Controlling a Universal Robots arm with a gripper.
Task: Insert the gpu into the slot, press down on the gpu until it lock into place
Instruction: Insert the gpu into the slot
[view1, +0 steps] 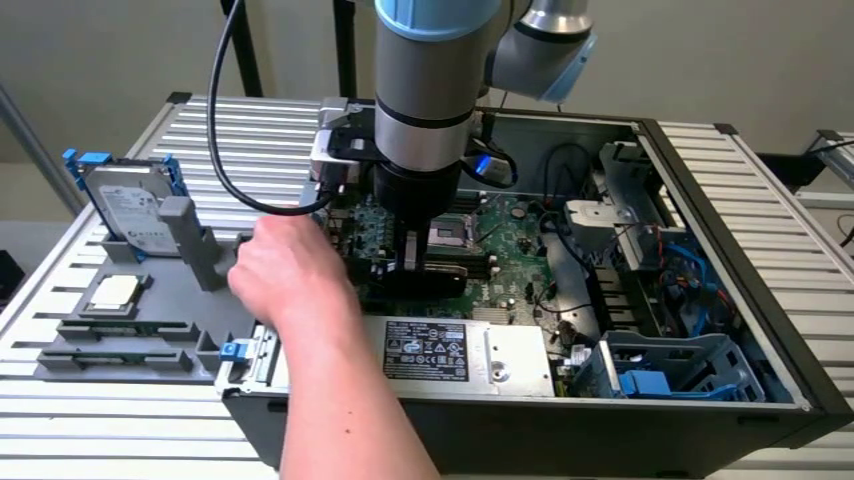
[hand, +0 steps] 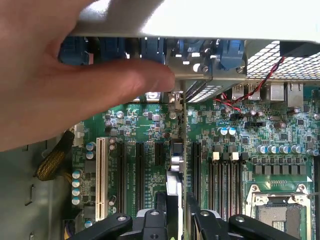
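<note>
One card, the gpu (hand: 178, 165), stands on edge between my fingers, running lengthwise over the green motherboard (hand: 235, 165) toward the rear wall of the case (view1: 534, 425). My gripper (hand: 177, 200) is clamped on it, one finger pressed to each face. In the exterior view the gpu (view1: 424, 285) shows as a dark block just under my gripper (view1: 407, 262), low inside the open case. I cannot tell whether its bottom edge is seated.

A person's hand (hand: 55, 75) reaches into the case from the exterior view's bottom edge. One fingertip is right at the card's far end, beside the blue latches (hand: 230, 52). A white socket (hand: 101, 177) lies parallel to the card, apart from it. The silver power-supply box (view1: 461, 350) sits along the near wall. Outside the case, a hard drive (view1: 127, 205) stands in a grey holder on the slatted table (view1: 120, 445).
</note>
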